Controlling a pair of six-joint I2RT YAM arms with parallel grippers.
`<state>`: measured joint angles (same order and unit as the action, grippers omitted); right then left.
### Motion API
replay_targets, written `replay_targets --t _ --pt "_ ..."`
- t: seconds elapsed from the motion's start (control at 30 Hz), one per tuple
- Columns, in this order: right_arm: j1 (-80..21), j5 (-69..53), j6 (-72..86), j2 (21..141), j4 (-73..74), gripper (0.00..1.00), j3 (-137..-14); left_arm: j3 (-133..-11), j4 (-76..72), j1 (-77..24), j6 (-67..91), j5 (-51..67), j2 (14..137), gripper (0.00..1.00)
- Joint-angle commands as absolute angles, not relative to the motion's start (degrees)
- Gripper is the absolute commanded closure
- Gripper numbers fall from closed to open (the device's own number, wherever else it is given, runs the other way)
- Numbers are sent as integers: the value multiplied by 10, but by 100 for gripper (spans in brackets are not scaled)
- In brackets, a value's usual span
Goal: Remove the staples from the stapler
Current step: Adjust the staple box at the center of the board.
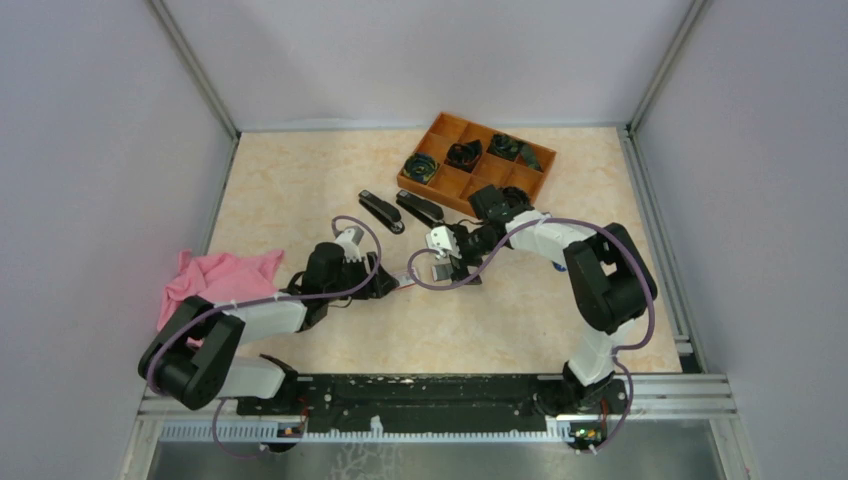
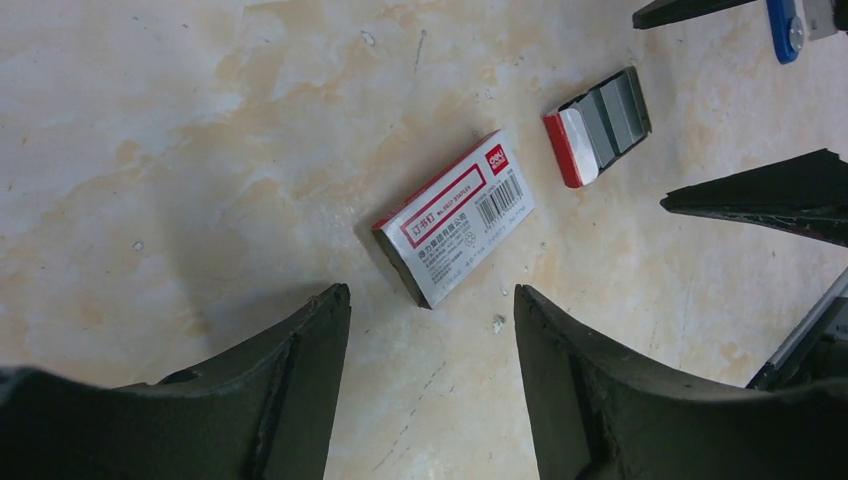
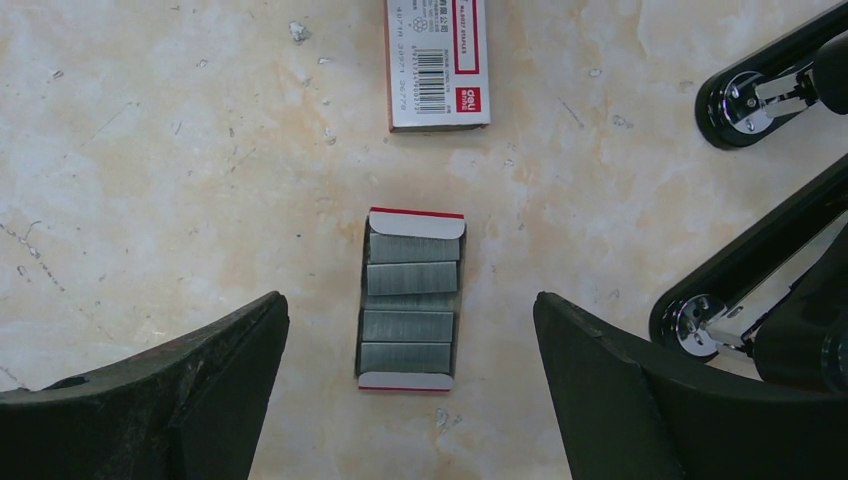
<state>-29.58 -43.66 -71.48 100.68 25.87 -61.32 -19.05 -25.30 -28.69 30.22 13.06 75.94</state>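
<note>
The marbled table (image 1: 330, 180) carries an orange compartment tray (image 1: 455, 186) at the far side and a pink cloth (image 1: 215, 280) at the left edge. Two black staplers (image 1: 382, 212) lie near the orange tray. Both hands sit mid-table. The left hand (image 2: 430, 300) is spread, gripping nothing, with a white-and-red box (image 2: 457, 215) beyond its tips. The right hand (image 3: 407, 300) is spread wide. The staples (image 3: 410, 278), four grey blocks, lie in an open card sleeve (image 3: 415, 222) between its fingers, untouched.
</note>
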Motion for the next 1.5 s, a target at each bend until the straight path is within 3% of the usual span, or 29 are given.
replay_targets --t 0.0,0.33,0.8,1.07,1.47 --pt "-314 -459 -725 1019 246 8 -647 -221 -221 -282 297 135 777 35" --pt "-370 -444 -724 1101 270 8 -731 -203 -217 -281 313 138 767 41" --pt "-394 -435 -682 1171 314 34 -804 -166 -221 -280 313 134 721 44" --pt "-407 -426 -667 1167 314 49 -787 -154 -237 -280 324 157 714 49" --pt "-450 -400 -632 1116 265 54 -706 -109 -246 -281 330 159 637 48"
